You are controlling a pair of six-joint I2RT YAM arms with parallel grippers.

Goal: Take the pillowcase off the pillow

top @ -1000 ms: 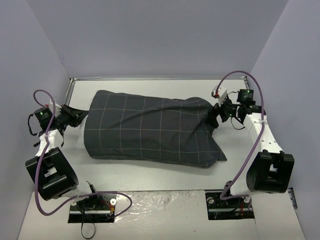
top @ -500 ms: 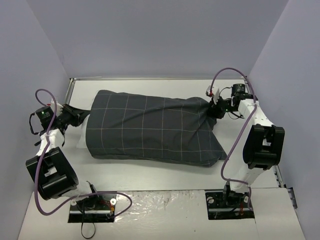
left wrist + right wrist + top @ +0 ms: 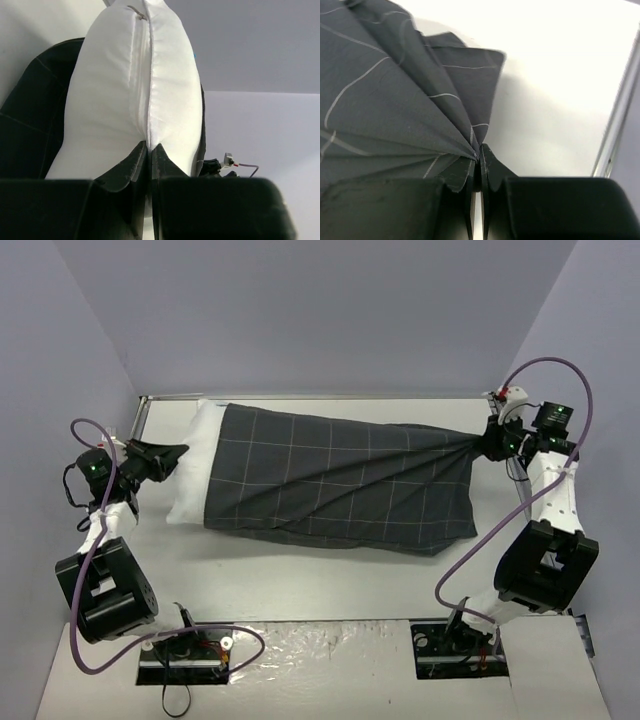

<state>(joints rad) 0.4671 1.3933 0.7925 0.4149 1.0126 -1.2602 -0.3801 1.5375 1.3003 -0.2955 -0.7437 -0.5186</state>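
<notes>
Pillowcase (image 3: 330, 480) stretched across desk (image 3: 300, 585), right end effector (image 3: 488, 443) clamped on its bunched right corner, left end effector (image 3: 176, 454) pinching pillow (image 3: 195, 470) seam at left

The top camera looks down from behind both arm bases across the whole worktop (image 3: 320, 585). Wrist cameras sit very close (almost touching cloth): left faces the pillow (image 3: 145, 90), right the pillowcase (image 3: 385, 100), both shared overhead.
</notes>
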